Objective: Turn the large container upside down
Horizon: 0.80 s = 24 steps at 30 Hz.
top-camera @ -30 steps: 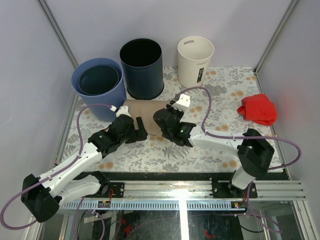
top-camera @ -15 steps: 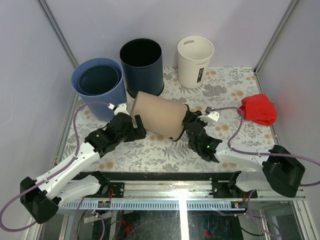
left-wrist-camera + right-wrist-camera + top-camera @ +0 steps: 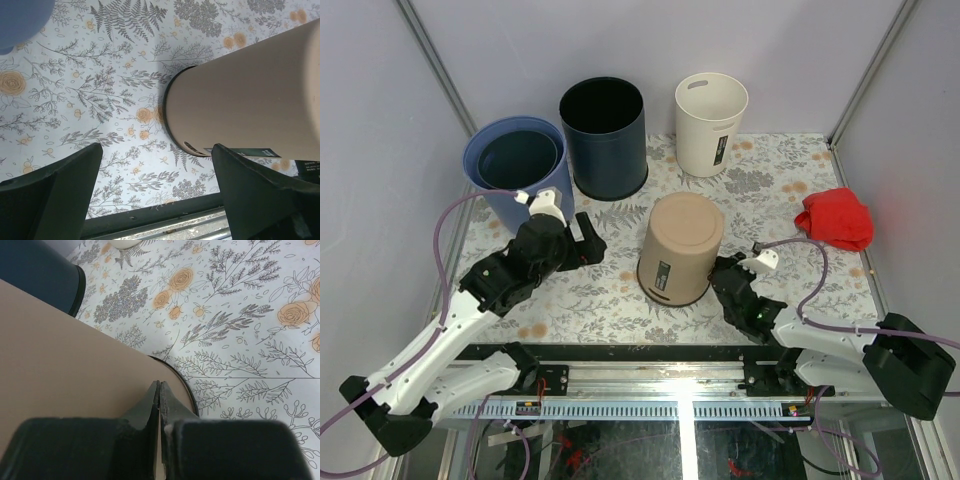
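The large container is a tan bin with a black rim. It stands bottom-up, rim on the flowered table, and shows in the left wrist view and the right wrist view. My left gripper hovers open to its left, well apart from it, and its jaws have nothing between them. My right gripper is shut on nothing, low at the bin's right side. Its tips lie against or just short of the wall near the rim.
At the back stand two nested blue bins, a dark navy bin and a white bin. A red cloth lies at the right. The metal rail of the table's near edge runs well in front of the left gripper.
The tan bin has gone from lying on its side to standing bottom-up. My right gripper let go, drew back to the right and shut. My left gripper rose.
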Each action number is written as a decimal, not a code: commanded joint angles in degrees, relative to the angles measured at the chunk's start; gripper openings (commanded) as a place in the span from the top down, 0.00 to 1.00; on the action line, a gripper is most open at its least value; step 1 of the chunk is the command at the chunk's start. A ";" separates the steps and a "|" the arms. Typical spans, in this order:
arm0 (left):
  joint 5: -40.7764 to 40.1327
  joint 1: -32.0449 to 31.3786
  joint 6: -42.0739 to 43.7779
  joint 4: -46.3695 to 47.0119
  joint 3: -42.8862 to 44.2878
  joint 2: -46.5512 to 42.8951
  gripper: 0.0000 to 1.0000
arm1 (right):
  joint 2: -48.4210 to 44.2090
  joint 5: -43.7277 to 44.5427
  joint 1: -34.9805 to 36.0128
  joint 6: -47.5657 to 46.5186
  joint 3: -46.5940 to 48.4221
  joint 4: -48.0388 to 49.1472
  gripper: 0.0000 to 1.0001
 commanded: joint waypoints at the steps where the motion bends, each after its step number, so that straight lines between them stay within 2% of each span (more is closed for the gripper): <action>1: -1.25 -0.31 0.62 -1.80 0.05 -0.13 0.09 | -0.32 0.17 -0.54 2.78 0.64 0.26 1.00; 6: -1.31 -0.31 0.30 -1.85 -1.15 -0.30 0.09 | 1.67 -1.68 -0.66 2.43 2.23 -1.04 0.98; 9: -1.85 -0.33 0.55 -1.70 -1.66 -0.80 0.09 | 0.86 -5.11 -0.66 1.29 3.91 -3.91 0.86; 11: -1.77 -0.35 0.92 -1.65 -1.71 -0.92 0.08 | -0.20 -9.08 -0.40 -0.43 5.77 -8.25 0.75; 12: -1.50 -0.31 1.19 -1.53 -1.65 -0.88 0.08 | -1.02 -10.23 0.29 -1.50 6.50 -9.94 0.74; 17: 0.02 -0.31 1.36 0.51 -3.34 -1.05 0.06 | -6.62 -9.42 5.25 -4.86 11.61 -24.11 0.68; 24: 6.28 -0.30 2.21 13.46 -12.57 0.14 0.06 | -17.48 -10.92 5.82 -6.06 17.95 -40.57 0.61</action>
